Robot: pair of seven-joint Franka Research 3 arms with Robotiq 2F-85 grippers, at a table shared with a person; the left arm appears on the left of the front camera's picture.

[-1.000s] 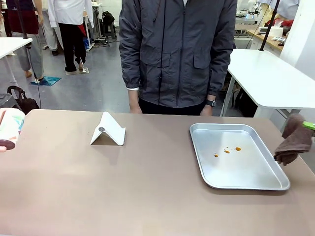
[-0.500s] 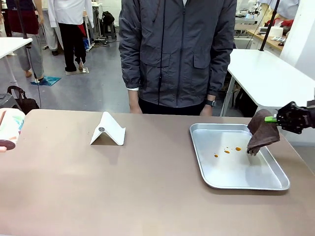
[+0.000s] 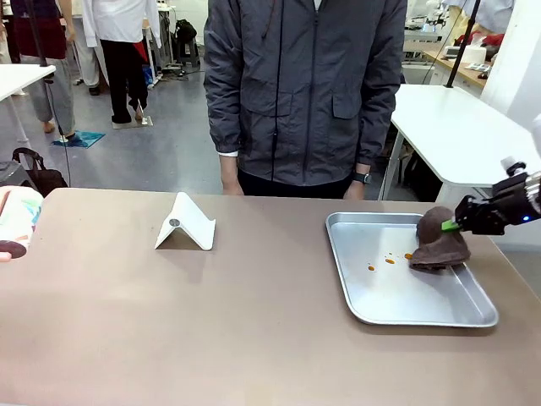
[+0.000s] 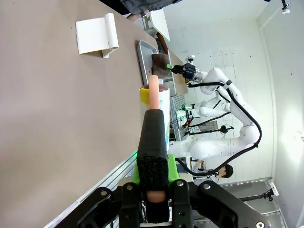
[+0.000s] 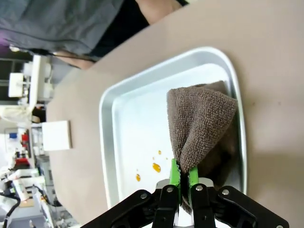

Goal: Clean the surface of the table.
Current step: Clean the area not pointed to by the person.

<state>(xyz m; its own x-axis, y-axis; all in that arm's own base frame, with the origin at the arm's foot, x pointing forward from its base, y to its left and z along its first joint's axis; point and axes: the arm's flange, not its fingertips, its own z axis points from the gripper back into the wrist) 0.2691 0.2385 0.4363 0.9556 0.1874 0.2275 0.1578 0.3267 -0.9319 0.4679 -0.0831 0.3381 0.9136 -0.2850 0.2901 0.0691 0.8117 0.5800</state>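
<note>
My R tool (image 3: 450, 226) clamps brown cloth (image 3: 439, 241) on tray (image 3: 406, 315), far right corner; L tool (image 4: 153, 118) grips cup (image 4: 161, 95). Wipe step looks just begun; next I'd drag it over orange drops (image 3: 390, 260).

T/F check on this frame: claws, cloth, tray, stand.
1. The right claw is shut on the brown cloth. True.
2. The cloth hangs in the air. False: it rests in the metal tray.
3. Orange spots lie in the tray. True.
4. The white stand is inside the tray. False: it stands on the table, apart from the tray.
5. The left claw is open. False: it is shut on a pink stick.
</note>
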